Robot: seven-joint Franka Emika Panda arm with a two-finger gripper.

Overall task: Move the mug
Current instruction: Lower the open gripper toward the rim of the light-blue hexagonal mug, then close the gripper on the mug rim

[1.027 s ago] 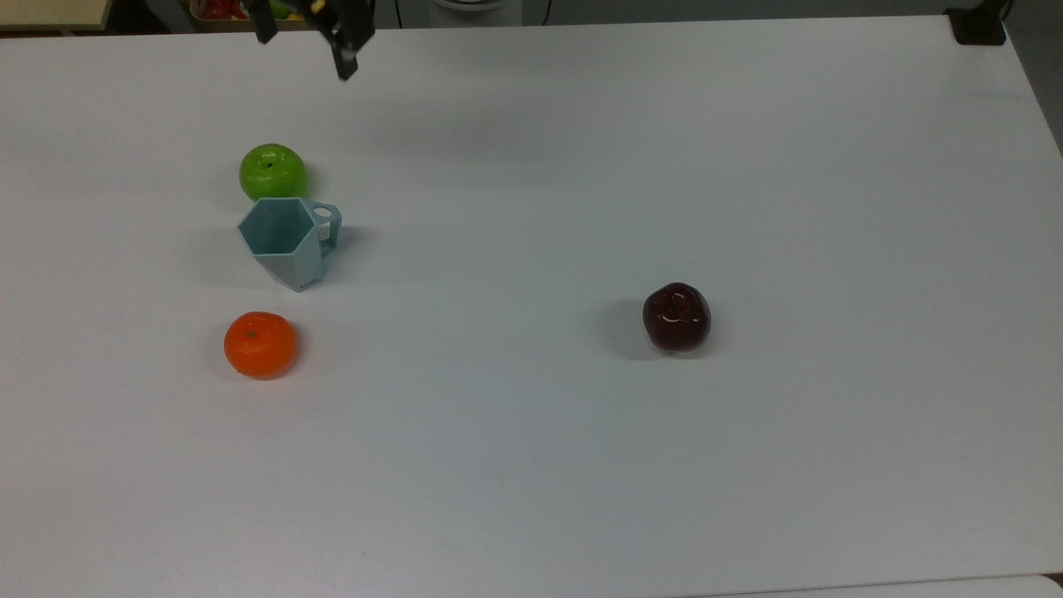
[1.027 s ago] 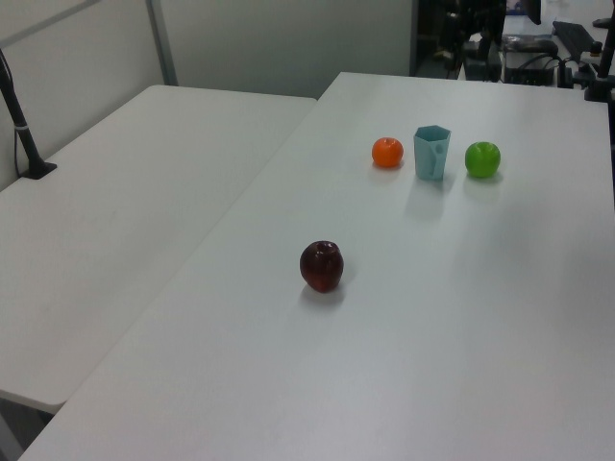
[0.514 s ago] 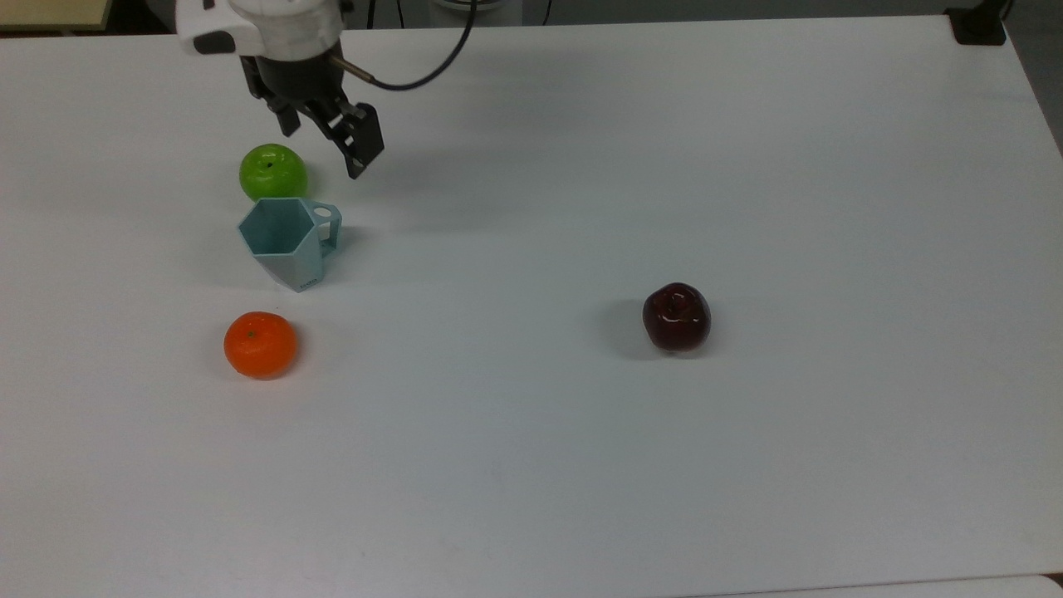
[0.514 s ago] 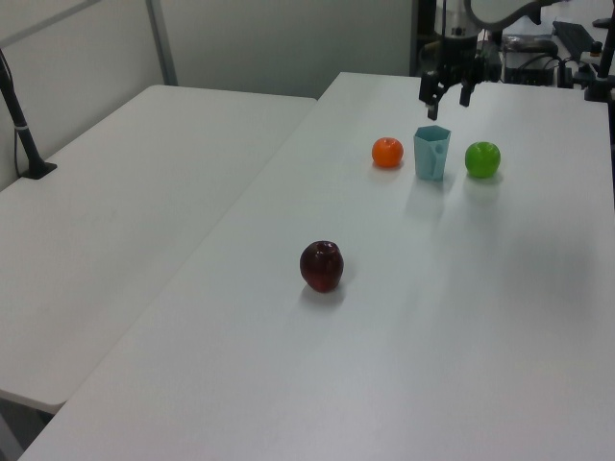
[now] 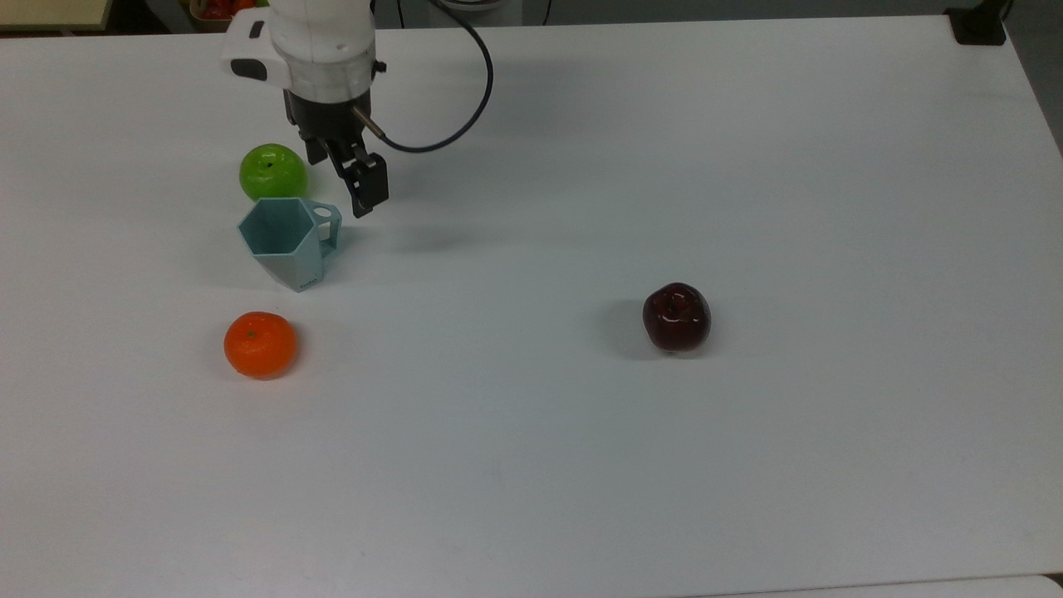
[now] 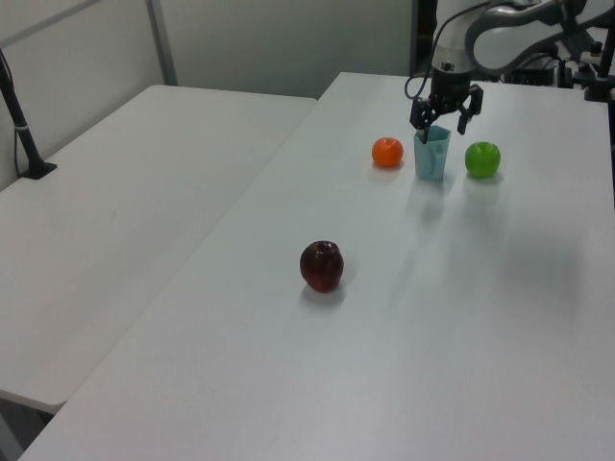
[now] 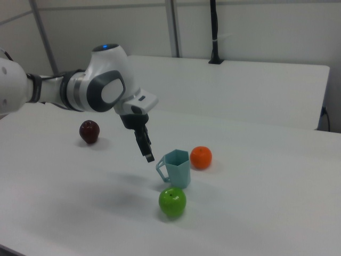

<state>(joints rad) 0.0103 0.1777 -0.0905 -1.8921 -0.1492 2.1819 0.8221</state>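
The pale teal mug point(image 5: 285, 241) stands upright on the white table point(image 5: 581, 465), its handle point(image 5: 329, 224) toward the top view's right. It sits between a green apple point(image 5: 272, 172) and an orange point(image 5: 260, 344). My gripper point(image 5: 341, 184) hangs open just above and beside the mug's handle side, holding nothing. In the left view the gripper point(image 6: 443, 123) spreads its fingers over the mug point(image 6: 432, 156). In the right view one dark finger point(image 7: 146, 146) points down a little to the left of the mug point(image 7: 178, 168).
A dark red apple point(image 5: 676, 316) lies alone toward the top view's right. The green apple point(image 7: 172, 201) nearly touches the mug. A black cable point(image 5: 465, 108) loops from the wrist. A second white table point(image 6: 125, 211) adjoins at the left view's left.
The arm came in from the table's far edge and descended. The gripper went from beyond the green apple to just above the mug's handle side. Mug and fruits stayed put.
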